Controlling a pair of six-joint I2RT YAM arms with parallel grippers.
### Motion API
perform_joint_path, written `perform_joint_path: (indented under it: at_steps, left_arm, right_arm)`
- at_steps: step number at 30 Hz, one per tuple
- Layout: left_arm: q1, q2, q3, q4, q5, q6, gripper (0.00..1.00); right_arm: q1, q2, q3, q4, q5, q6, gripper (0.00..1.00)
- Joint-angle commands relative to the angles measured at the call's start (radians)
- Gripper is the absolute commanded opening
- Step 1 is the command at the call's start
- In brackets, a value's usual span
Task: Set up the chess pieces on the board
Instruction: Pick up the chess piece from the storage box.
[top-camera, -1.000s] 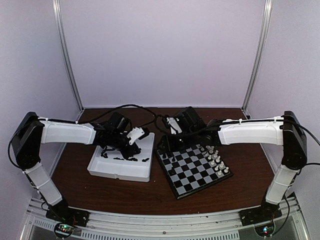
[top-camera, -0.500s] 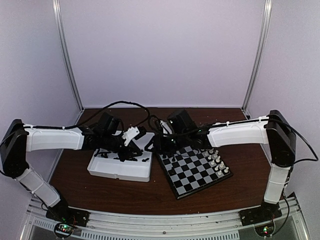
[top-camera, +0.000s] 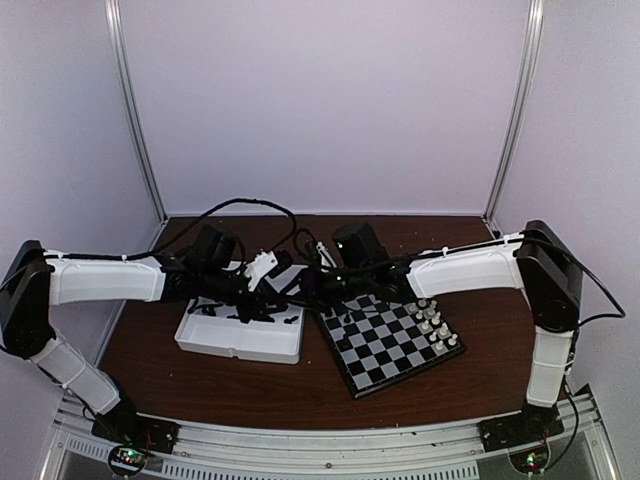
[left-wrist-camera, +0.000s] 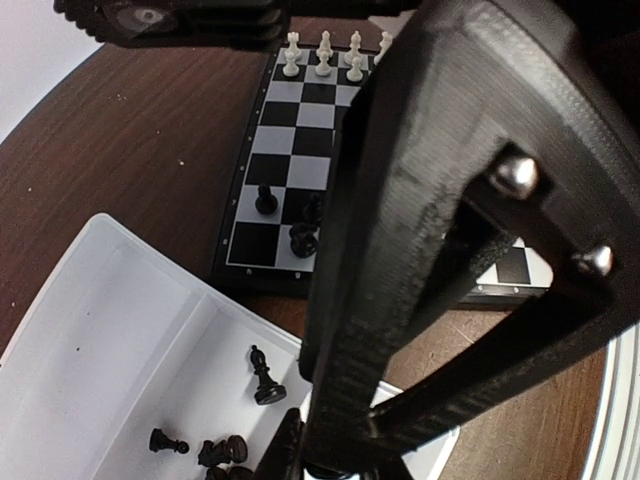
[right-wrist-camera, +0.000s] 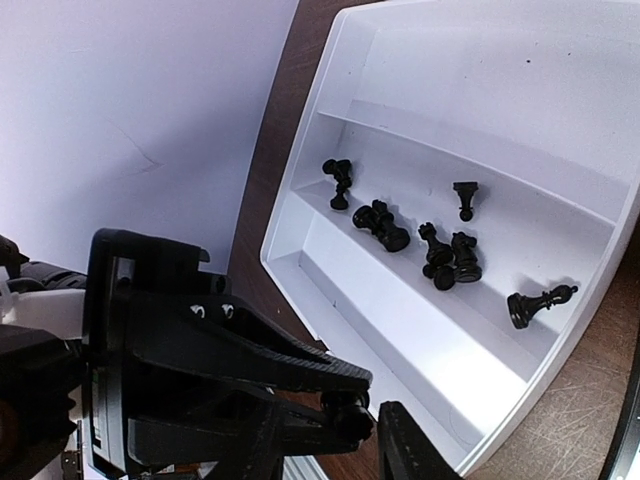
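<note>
The board (top-camera: 392, 345) lies right of centre, with a few black chess pieces (top-camera: 345, 318) at its far-left corner; they also show in the left wrist view (left-wrist-camera: 266, 200). More black pieces (right-wrist-camera: 440, 255) lie in the white tray (top-camera: 240, 347). My left gripper (top-camera: 285, 284) and right gripper (top-camera: 312, 282) meet tip to tip over the tray's far right corner. In the right wrist view the left gripper's fingers (right-wrist-camera: 250, 360) pinch a small black piece (right-wrist-camera: 347, 412). That piece sits between my right gripper's (right-wrist-camera: 340, 447) spread fingers. The right gripper's body (left-wrist-camera: 420, 200) fills the left wrist view.
White pieces (top-camera: 432, 322) stand in two rows on the board's right side, also seen in the left wrist view (left-wrist-camera: 322, 55). Cables loop behind both grippers (top-camera: 250, 210). Brown tabletop (top-camera: 480, 330) shows around tray and board; walls close in on three sides.
My right gripper has moved left from above the board's far corner to the tray's corner. My left arm has drawn back a little to the left, its tips now at the right gripper.
</note>
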Motion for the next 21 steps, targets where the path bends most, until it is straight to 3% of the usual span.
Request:
perform_joint_path:
  at_steps: [1,10,21]
  left_arm:
    - [0.001,-0.030,-0.009,0.059,0.021,-0.003,0.11]
    - [0.001,-0.035,-0.008,0.065,-0.007,0.000,0.11]
    - [0.001,-0.042,-0.006,0.088,-0.055,-0.003,0.11]
  right_arm:
    - [-0.004,0.014,0.011,0.027,-0.010,0.021,0.35]
    - [-0.010,0.017,0.002,0.046,-0.019,0.050,0.22]
    - [-0.016,0.019,-0.009,0.060,-0.027,0.075,0.20]
